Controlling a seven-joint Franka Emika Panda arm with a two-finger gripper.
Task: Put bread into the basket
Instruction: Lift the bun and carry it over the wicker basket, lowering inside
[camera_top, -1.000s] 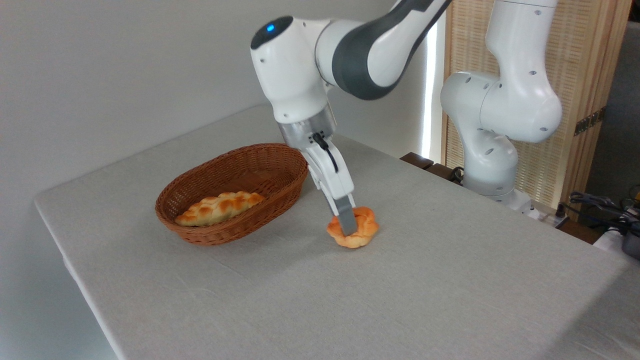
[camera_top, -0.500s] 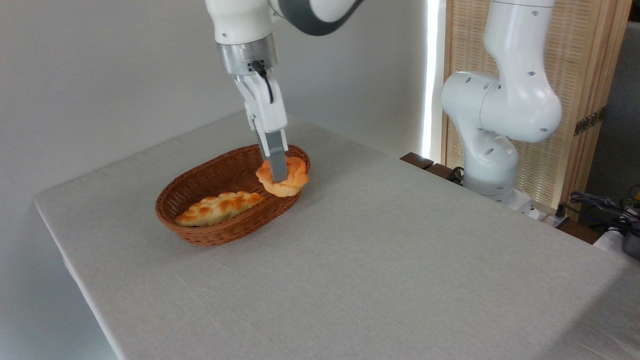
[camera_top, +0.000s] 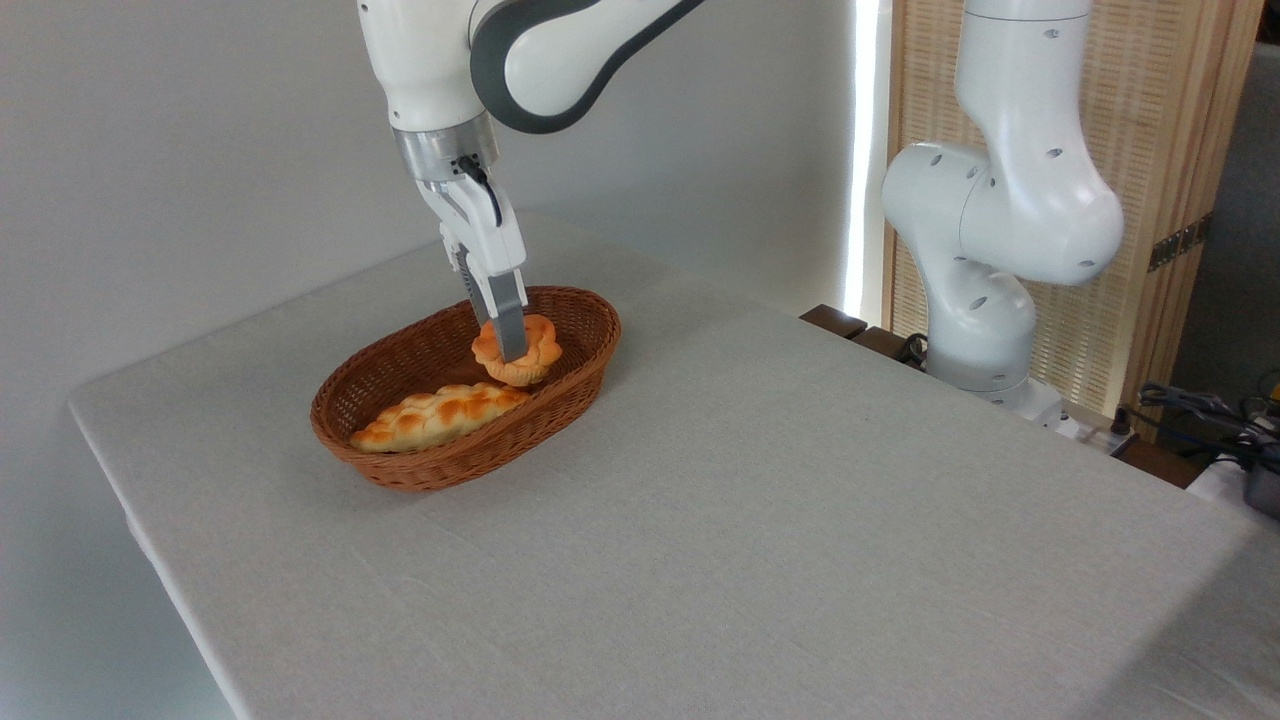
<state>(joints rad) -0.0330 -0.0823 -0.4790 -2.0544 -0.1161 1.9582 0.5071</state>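
Letting go of the small round orange knotted bun (camera_top: 516, 350), the two-finger gripper (camera_top: 513, 352) points down over the far right part of the oval wicker basket (camera_top: 400, 465), its grey fingers (camera_top: 510, 332) opening around the bun. The bun sits within the basket's rim as seen from here, just right of and beyond the long golden-brown braided loaf (camera_top: 438, 415) that lies along the basket floor; whether the bun touches the floor or the loaf cannot be told. The basket stands on the far left part of a table (camera_top: 760, 540) covered with a plain light grey cloth that shows faint creases. The white and grey arm (camera_top: 1010, 200) rises from its base at the table's far right edge. Behind is a bare pale wall (camera_top: 180, 150), and to the right a slatted wooden screen (camera_top: 1170, 120) with a bright vertical strip of light beside it. Dark cables (camera_top: 1200, 410) lie at the far right edge. No readable writing or brand marks show anywhere.
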